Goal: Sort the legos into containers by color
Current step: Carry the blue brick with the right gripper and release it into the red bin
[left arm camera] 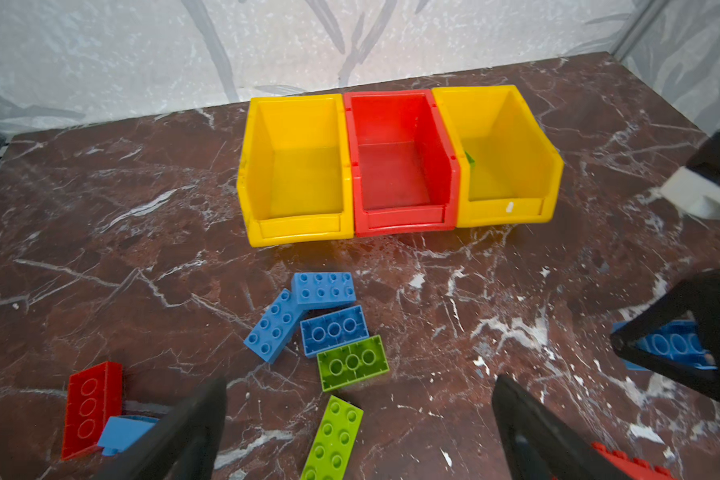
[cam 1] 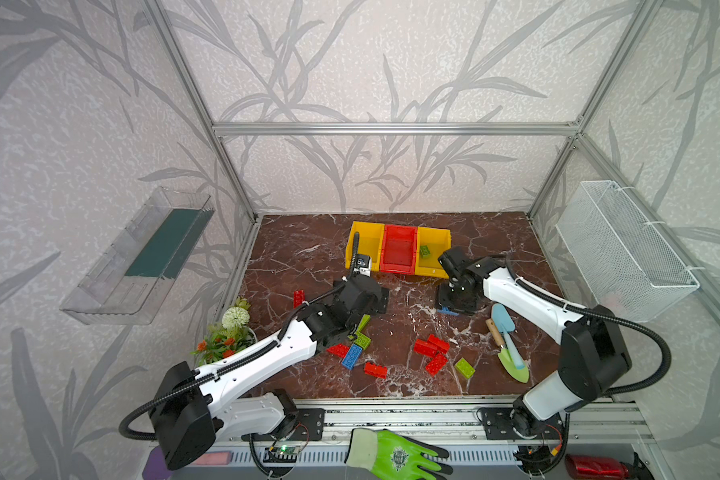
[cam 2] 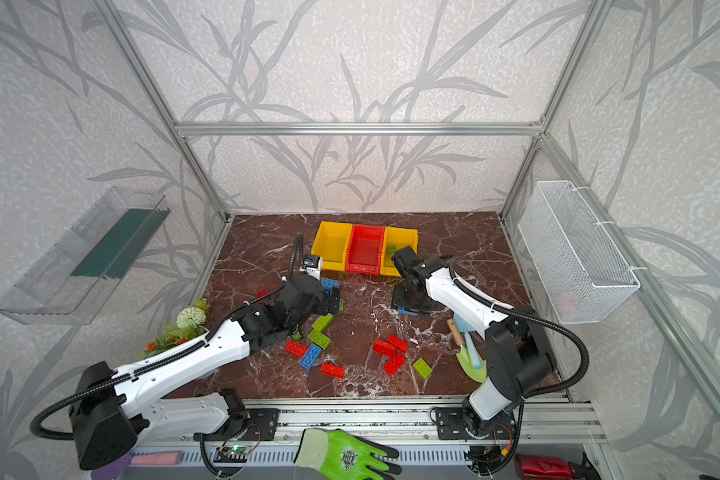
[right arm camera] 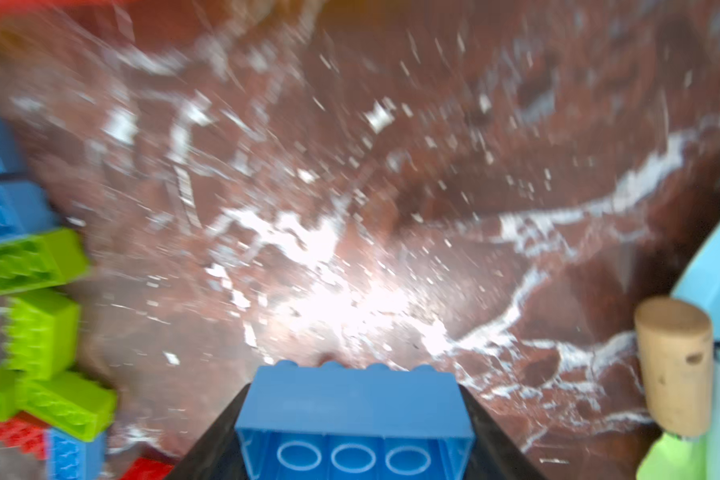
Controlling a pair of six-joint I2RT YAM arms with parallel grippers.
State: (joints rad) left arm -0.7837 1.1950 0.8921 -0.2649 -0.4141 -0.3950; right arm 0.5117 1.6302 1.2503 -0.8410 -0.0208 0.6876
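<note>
My two top views sit side by side high over the near edge, looking down and toward the far wall (cam 1: 391,174), so in both top views I get almost the same whole scene: the marble tabletop (cam 1: 292,249) with the row of containers (cam 1: 400,227) at its far side. The left wrist view rides low over the table's left-middle, facing far, close enough that the containers fill its centre beyond the left gripper (left arm camera: 360,386). The right wrist view is closest of all and blurred, staring steeply down past the right gripper (right arm camera: 354,419) at the tabletop — its clamped blue brick (right arm camera: 352,399) also shows in the left wrist view.
</note>
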